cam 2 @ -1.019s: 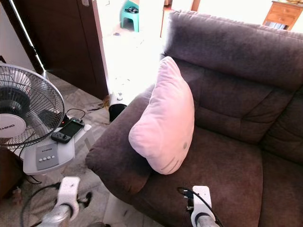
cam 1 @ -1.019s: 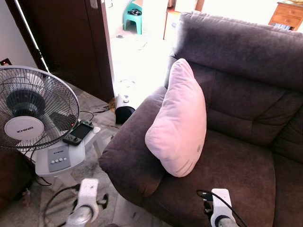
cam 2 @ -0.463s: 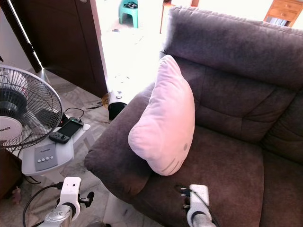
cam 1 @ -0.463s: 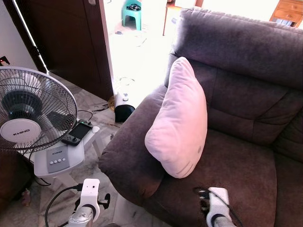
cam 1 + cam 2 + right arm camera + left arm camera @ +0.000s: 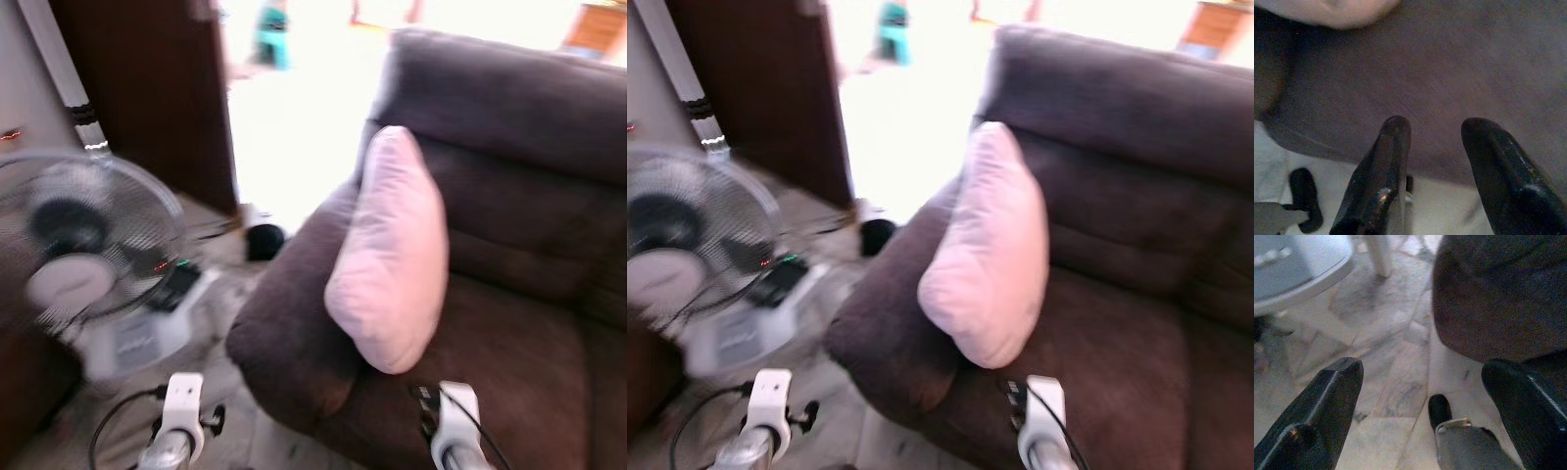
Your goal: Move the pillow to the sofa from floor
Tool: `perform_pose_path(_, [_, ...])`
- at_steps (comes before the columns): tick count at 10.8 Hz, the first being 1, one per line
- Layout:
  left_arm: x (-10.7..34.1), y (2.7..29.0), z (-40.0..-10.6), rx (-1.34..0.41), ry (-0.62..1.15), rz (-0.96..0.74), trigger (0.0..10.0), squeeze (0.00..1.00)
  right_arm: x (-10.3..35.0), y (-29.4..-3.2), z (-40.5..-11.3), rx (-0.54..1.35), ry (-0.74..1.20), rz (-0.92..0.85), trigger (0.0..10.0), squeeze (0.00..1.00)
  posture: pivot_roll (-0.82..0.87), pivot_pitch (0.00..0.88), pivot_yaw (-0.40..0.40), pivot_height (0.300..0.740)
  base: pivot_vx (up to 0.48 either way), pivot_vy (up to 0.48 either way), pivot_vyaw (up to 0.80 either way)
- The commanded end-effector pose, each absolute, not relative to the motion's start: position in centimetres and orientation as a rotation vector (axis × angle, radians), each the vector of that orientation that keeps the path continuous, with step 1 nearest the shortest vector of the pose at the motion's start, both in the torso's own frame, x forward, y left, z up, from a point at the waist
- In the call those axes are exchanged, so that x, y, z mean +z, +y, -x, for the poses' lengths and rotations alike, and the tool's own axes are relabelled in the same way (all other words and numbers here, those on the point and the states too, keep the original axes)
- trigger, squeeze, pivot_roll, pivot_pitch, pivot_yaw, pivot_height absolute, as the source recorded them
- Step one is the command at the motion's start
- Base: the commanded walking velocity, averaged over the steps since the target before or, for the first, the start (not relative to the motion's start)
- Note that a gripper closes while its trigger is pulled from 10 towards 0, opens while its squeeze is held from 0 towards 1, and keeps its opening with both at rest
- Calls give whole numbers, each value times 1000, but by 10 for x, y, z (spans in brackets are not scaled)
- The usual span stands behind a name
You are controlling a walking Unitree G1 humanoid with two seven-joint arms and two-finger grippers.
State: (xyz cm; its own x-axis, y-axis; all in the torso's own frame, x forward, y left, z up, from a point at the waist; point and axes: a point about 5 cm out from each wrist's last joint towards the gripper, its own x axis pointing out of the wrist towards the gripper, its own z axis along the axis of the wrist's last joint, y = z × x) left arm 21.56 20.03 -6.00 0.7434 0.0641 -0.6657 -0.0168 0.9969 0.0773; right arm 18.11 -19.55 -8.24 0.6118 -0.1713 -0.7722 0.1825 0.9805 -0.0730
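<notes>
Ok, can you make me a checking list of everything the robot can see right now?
Surface: brown sofa, seat mostly bare.
Job's things: pink pillow stands on edge on the sofa seat, by the armrest.
Clutter: white fan on a small white stool; picture blurred.
Grippers: left gripper open above the floor; right gripper open over the sofa's front edge; both empty.
Cables: black cable by the left arm.
Surroundings: dark door, bright doorway.

Pillow [image 5: 390, 257] on sofa [image 5: 509, 206] — fan [image 5: 83, 245] left.

Home living room, brown sofa [image 5: 509, 225], standing fan [image 5: 83, 235], marble floor [image 5: 1396, 382]
</notes>
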Motion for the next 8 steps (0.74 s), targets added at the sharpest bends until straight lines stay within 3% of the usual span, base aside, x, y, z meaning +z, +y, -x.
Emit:
perform_pose_path(1, [-61,199,-214,38,743,-61,10000,0,-81,-198,-182,-218,876,-9,10000,0,102,67,-56,719,0,281,0])
perform_pose_path(4, [-61,200,-214,32,742,-66,10000,0,-82,-199,-180,-231,885,-30,10000,0,105,62,-51,719,0,286,0])
perform_pose_path(6, [-61,199,-215,24,740,-66,10000,0,-82,-202,-179,-263,880,-67,10000,0,103,60,-48,719,0,285,-684])
perform_pose_path(8, [-60,196,-217,11,733,-68,10000,0,-83,-205,-177,-258,889,-40,10000,0,105,61,-45,719,0,272,0])
